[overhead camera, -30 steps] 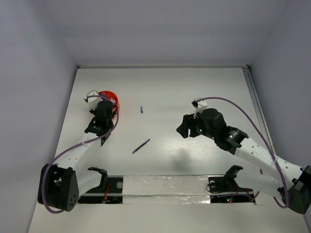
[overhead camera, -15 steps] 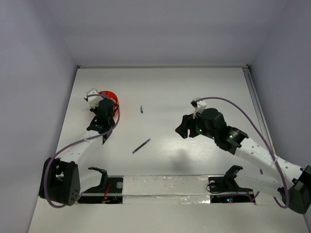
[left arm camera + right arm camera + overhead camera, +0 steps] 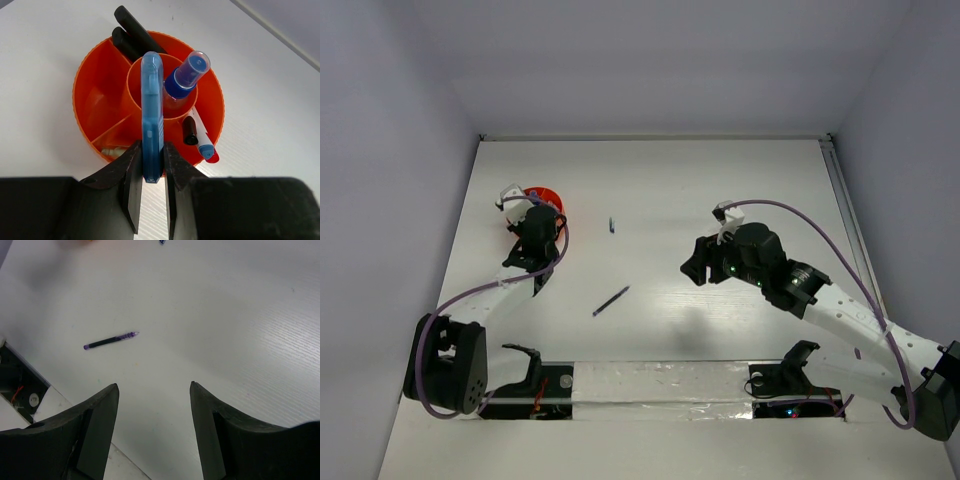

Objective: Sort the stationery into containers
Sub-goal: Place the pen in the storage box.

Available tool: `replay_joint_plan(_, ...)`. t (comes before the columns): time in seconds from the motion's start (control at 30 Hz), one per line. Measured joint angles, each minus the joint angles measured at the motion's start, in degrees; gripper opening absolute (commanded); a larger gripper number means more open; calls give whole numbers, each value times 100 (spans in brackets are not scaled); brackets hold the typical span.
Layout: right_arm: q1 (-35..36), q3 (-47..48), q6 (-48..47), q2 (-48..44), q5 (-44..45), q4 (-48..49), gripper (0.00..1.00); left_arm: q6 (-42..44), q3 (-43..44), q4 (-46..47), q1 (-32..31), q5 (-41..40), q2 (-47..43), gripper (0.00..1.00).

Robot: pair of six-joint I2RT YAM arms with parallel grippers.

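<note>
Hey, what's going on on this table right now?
Two robot arms are sorting stationery into an orange cup. The left end effector is shut on a translucent blue pen, held over the cup's middle, beside a blue-capped bottle. The right end effector hangs open and empty above the table, where a purple pen and a small blue item lie loose.

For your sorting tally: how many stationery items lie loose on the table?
2: a purple pen at centre, a small blue item beyond it. Others may be hidden.

Left gripper (image 3: 151,165) with blue pen (image 3: 152,115), nudged farther over orange cup (image 3: 100,100)
</note>
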Motion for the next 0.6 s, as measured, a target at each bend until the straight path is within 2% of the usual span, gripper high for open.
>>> replay_joint_plan(0.17, 0, -4, 0, 0, 2, 2, 65, -28, -44, 42, 0, -13, 15, 16)
replay_joint_plan(0.4, 0, -20, 0, 0, 0, 2, 65, -79, -44, 105, 0, -20, 44, 32)
replay_joint_plan(0.6, 0, -20, 0, 0, -2, 2, 65, -101, -44, 149, 0, -20, 44, 40)
